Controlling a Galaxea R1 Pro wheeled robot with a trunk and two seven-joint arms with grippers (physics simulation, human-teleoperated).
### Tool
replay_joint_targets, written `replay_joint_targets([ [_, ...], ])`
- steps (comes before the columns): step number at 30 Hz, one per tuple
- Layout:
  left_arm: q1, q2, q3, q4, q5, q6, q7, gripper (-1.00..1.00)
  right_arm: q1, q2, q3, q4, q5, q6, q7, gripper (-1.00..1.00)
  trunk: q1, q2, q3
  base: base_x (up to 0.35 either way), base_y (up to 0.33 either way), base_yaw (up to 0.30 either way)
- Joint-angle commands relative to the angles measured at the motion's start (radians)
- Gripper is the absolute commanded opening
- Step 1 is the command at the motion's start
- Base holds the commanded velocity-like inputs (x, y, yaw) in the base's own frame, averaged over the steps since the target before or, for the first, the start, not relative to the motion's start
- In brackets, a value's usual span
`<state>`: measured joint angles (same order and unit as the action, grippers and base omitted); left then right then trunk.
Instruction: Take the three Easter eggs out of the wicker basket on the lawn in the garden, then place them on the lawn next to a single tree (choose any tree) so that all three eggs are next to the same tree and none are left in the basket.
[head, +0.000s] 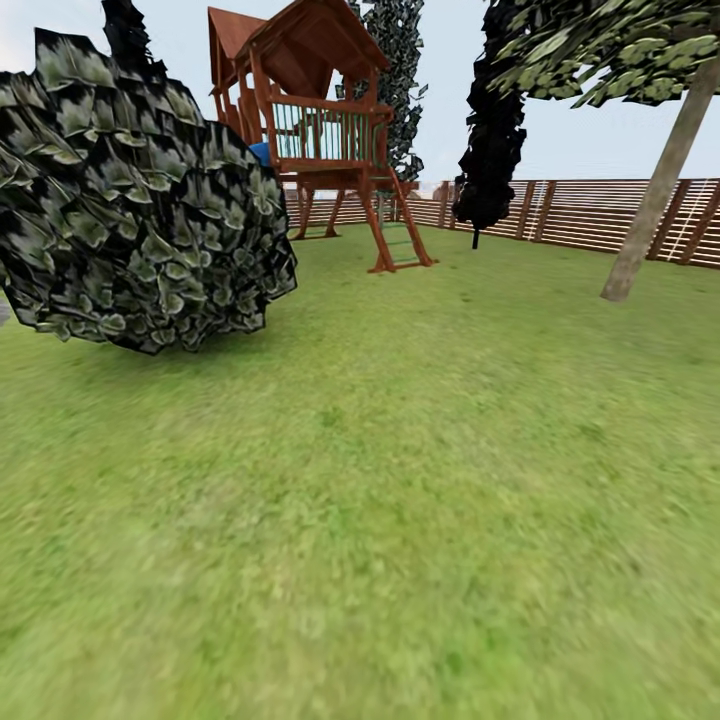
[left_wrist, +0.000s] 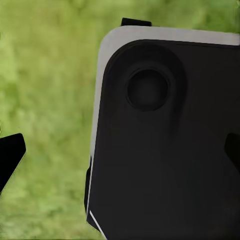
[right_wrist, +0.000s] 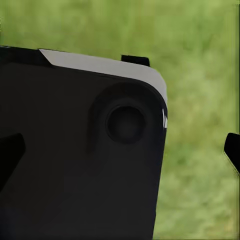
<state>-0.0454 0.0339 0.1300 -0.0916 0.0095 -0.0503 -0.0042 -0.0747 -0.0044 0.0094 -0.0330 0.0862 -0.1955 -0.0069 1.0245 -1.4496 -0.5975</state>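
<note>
The lawn (head: 400, 480) of mottled green grass spreads out ahead of me in the garden. At the far right a tree (head: 655, 200) with a slim pale trunk leans up into blossom-flecked foliage. The Easter eggs and the wicker basket are out of view. My left gripper (left_wrist: 120, 152) is open, its dark fingertips (left_wrist: 11, 155) far apart with nothing between them, above grass and a black robot panel. In the same way my right gripper (right_wrist: 120, 152) is open and empty, one fingertip (right_wrist: 232, 150) over grass.
A big round dark bush (head: 130, 210) stands close at the left. Behind it rises a red-brown wooden playset (head: 320, 130). An all-black tree (head: 490, 150) stands by the brown slat fence (head: 600, 215) at the back. Open grass lies ahead and to the right.
</note>
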Motion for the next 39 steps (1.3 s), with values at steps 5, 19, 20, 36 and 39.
replay_joint_targets([
  [5, -0.001, 0.0, 0.005, 0.001, 0.0, -0.003, 0.0, 1.0, -0.001, 0.0, 0.0, 0.001, 0.009, -0.003, -0.001, 1.0, 0.001, 0.0, -0.001, 0.324, 0.0, -0.068],
  [19, -0.001, 0.0, 0.005, 0.001, 0.001, -0.003, 0.0, 1.0, -0.001, -0.001, 0.002, 0.002, 0.01, -0.002, -0.001, 1.0, 0.001, 0.0, -0.001, 0.324, 0.0, -0.015],
  [20, -0.001, 0.0, 0.005, 0.001, 0.001, -0.003, 0.0, 1.0, -0.001, -0.002, 0.002, 0.002, 0.01, -0.003, -0.001, 1.0, 0.001, 0.0, -0.001, 0.324, 0.0, 0.0],
  [36, -0.001, 0.0, 0.005, 0.001, 0.001, -0.003, 0.0, 1.0, -0.001, 0.0, 0.001, 0.001, 0.01, -0.003, -0.001, 1.0, 0.001, 0.0, -0.001, 0.324, 0.0, 0.0],
  [39, -0.001, 0.0, 0.005, 0.001, 0.001, -0.003, 0.0, 1.0, -0.001, 0.0, 0.001, 0.001, 0.01, -0.003, -0.001, 1.0, 0.001, 0.0, -0.001, 0.324, 0.0, -0.028],
])
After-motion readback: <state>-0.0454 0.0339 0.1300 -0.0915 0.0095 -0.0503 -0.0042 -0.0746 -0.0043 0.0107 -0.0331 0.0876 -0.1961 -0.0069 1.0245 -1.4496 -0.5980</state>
